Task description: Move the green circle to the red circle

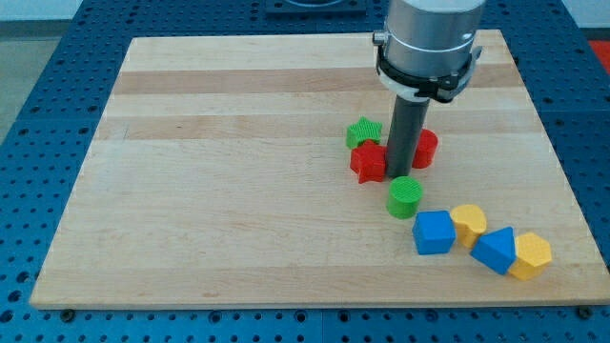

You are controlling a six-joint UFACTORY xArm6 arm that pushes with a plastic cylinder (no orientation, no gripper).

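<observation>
Camera view: my tip (396, 175) touching green circle (404, 197) at its 11 o'clock; red circle (424, 148) at 1 o'clock of tip; no fingers fitted.

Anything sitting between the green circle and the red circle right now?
Only my tip, just above the green circle and left of the red circle; no block between them in the camera view.

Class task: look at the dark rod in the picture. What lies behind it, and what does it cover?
Behind the rod sits the red circle; only its right part shows, its left part is covered. The tool's tip ends just above the green circle, beside the red star.
</observation>
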